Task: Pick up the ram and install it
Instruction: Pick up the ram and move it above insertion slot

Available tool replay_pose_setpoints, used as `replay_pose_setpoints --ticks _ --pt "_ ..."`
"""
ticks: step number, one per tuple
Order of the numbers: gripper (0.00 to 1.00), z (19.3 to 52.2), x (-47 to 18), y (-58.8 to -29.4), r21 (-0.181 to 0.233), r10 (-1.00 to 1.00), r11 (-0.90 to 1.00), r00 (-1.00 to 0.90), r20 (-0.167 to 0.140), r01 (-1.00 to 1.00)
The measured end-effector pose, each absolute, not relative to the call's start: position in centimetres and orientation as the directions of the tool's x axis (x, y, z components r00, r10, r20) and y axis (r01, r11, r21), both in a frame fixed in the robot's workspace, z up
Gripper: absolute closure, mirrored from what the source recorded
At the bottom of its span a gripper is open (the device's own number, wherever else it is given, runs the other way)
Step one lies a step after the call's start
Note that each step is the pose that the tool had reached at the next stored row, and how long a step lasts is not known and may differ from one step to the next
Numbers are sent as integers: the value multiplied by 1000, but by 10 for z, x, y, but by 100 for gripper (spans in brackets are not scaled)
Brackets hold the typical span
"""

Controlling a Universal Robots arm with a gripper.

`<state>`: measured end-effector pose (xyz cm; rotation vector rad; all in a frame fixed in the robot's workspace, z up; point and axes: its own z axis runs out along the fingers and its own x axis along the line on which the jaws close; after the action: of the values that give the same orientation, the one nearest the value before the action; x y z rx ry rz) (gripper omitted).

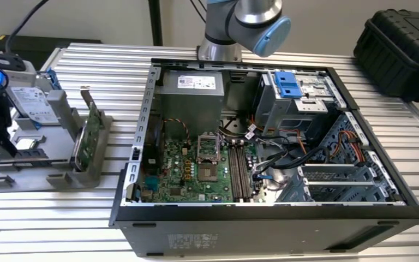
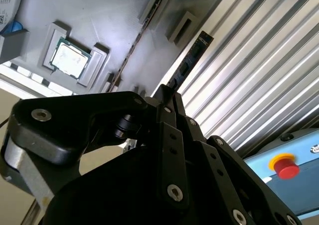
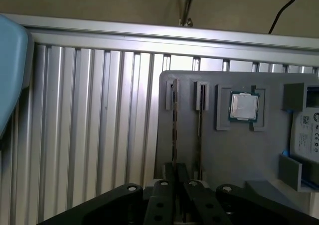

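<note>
The ram (image 2: pixel 192 58) is a thin dark stick with small chips, seen edge-on in the first wrist view (image 3: pixel 174 125). It runs from a slot block at the far end of the grey parts holder (image 3: pixel 224 150) back to my fingertips. My gripper (image 3: pixel 177 170) (image 2: pixel 167 93) is closed narrowly on the ram around its middle. Whether the stick still rests in its slot I cannot tell. In the exterior view the gripper (image 1: pixel 4 150) hangs over the holder (image 1: pixel 20 170) at the exterior view's left. The open computer case holds the motherboard (image 1: pixel 187 169) with its long memory slots (image 1: pixel 239 174).
The holder also carries a second thin stick (image 3: pixel 199 135) in the neighbouring slot, a processor chip (image 3: pixel 244 105), a hard drive (image 1: pixel 35 106) and a green card (image 1: pixel 93 128). A blue pendant with a red button (image 2: pixel 284 165) lies on the ribbed table. A black case (image 1: pixel 406 49) sits far right.
</note>
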<state>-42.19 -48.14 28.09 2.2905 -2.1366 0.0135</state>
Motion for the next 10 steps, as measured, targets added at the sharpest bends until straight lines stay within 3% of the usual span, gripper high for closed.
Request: replay_pose_setpoints --ticks 10 --pt "100 284 -422 -481 1 -998 -69 69 13 -998"
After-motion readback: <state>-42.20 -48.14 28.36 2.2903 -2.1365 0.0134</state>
